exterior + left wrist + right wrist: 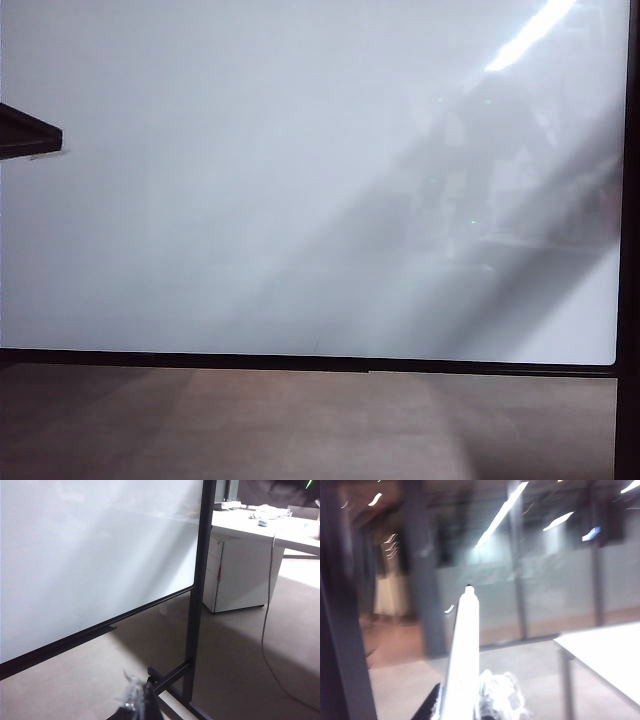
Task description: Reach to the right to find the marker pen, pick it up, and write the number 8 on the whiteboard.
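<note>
The whiteboard (250, 200) fills most of the exterior view, glossy and blank, with a thin black frame; no number 8 is in view on it. In the left wrist view the whiteboard (90, 555) stands close by. My left gripper (140, 702) hangs low beside the board's stand, its fingertips pressed together on nothing. The right wrist view is blurred and faces away from the board. There the white marker pen (463, 645) stands upright between the jaws of my right gripper (462, 707), which is shut on it. Only the tip of one gripper shows in the exterior view.
A dark gripper tip juts in at the exterior view's left edge. The board's black post (200, 580) and foot (170, 676) stand on the floor. A white desk with a drawer unit (235, 575) and a hanging cable (267, 605) lie beyond. A white table (605, 652) is near the right gripper.
</note>
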Action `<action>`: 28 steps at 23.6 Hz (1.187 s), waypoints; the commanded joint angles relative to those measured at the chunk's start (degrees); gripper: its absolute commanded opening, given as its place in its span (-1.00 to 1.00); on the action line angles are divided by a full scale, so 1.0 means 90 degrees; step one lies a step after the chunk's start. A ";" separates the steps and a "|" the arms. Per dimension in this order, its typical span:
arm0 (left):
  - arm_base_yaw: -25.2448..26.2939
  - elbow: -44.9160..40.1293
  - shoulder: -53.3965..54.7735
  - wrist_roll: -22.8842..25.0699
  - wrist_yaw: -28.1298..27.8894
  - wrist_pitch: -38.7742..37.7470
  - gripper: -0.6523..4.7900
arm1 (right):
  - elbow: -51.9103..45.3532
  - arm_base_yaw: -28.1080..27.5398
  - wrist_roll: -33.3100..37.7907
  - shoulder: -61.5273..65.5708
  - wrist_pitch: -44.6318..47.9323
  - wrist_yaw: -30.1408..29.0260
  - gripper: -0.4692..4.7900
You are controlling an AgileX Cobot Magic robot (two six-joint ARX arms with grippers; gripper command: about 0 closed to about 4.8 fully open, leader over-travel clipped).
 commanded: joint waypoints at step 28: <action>0.0862 0.2443 0.0007 0.0000 0.0148 0.0095 -0.78 | 0.0017 0.5867 -0.0255 -0.4422 -0.4983 0.3177 -0.84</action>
